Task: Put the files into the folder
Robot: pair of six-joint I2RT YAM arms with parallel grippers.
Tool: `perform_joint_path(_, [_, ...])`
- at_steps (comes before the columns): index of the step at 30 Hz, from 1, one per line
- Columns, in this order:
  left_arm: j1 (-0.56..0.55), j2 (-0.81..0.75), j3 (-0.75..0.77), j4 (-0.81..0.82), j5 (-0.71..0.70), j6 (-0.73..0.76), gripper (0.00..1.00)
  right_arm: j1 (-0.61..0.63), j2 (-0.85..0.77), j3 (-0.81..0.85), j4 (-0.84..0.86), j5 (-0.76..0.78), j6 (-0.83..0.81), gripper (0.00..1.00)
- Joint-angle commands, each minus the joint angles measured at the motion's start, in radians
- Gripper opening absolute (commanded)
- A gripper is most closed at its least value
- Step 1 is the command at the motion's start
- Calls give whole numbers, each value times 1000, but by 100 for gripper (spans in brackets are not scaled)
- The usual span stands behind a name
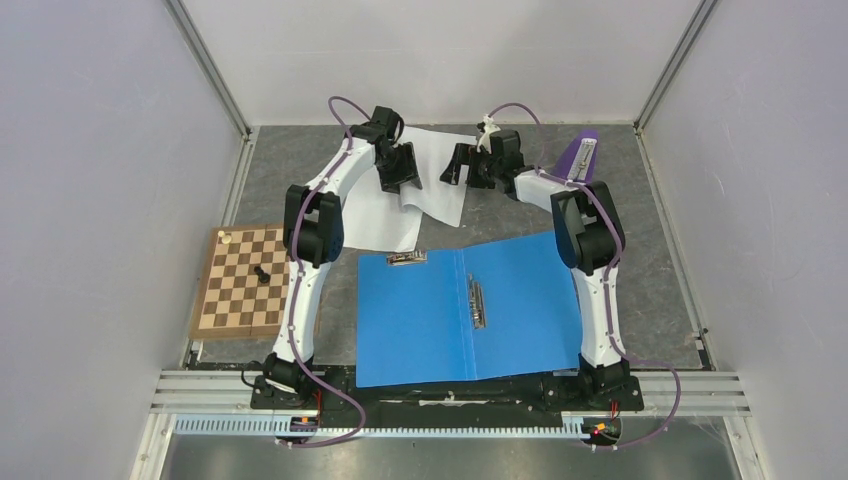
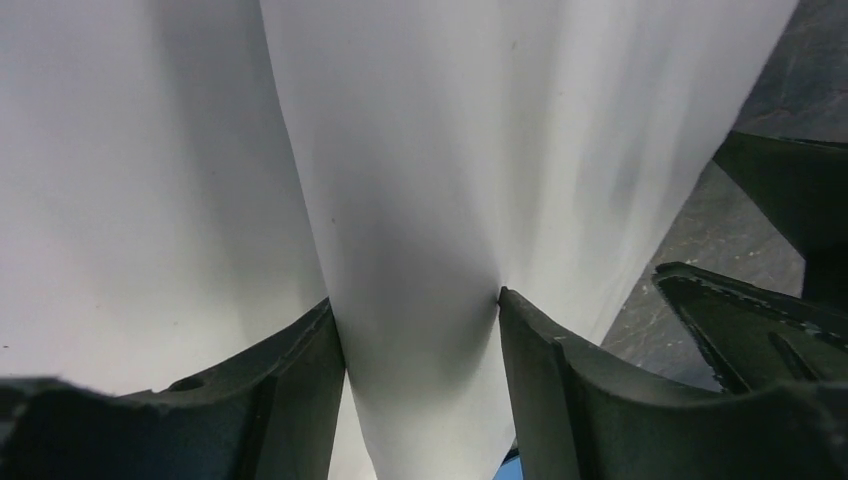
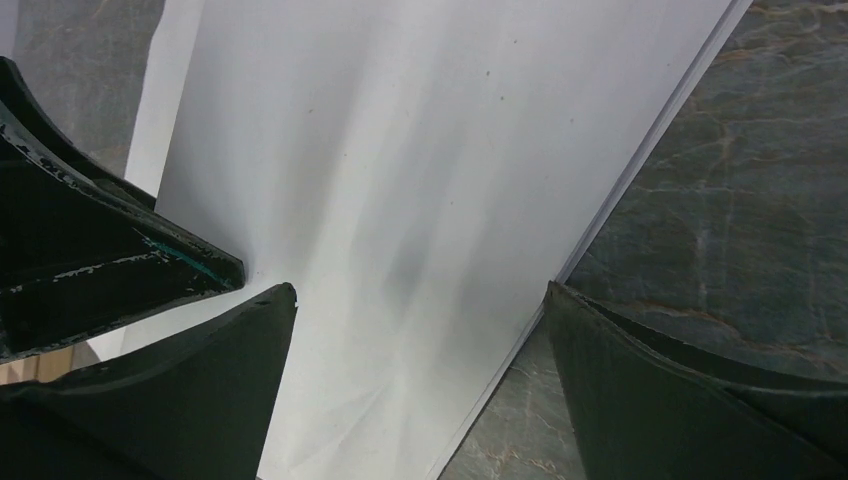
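Observation:
The files (image 1: 375, 215), white sheets, lie on the grey table behind the open blue folder (image 1: 420, 320). My left gripper (image 1: 400, 168) is down on the sheets. In the left wrist view its jaws (image 2: 415, 300) squeeze a raised ridge of paper (image 2: 420, 150) that touches both fingers. My right gripper (image 1: 468, 165) is just right of it, open. In the right wrist view it (image 3: 420, 290) straddles the right edge of the sheets (image 3: 420, 150), one finger over paper and one over bare table. The folder lies flat with a silver clip (image 1: 478, 298) along its spine.
A brown chessboard (image 1: 240, 282) with a black piece lies at the left. A purple wedge-shaped object (image 1: 580, 155) stands at the back right. A second clip (image 1: 407, 258) sits midway along the far edge of the folder's left panel. Walls enclose the table on three sides.

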State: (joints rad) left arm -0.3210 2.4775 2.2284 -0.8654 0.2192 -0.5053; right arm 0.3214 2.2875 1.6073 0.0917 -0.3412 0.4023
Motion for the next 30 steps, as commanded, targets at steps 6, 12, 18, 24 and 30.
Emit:
perform_joint_path(6, [5,-5,51,-2,95,-53,48,0,60,18,-57,-133,60,98])
perform_joint_path(12, [18,-18,39,0,116,-71,32,-14,35,-14,-29,-143,88,98])
perform_joint_path(18, [29,-45,8,35,172,-87,22,-34,11,-44,-2,-154,116,98])
perform_joint_path(24, [37,-109,-45,97,245,-117,9,-83,-17,-124,96,-203,224,98])
perform_joint_path(30, [42,-193,-123,208,337,-199,2,-95,-62,-179,126,-194,264,98])
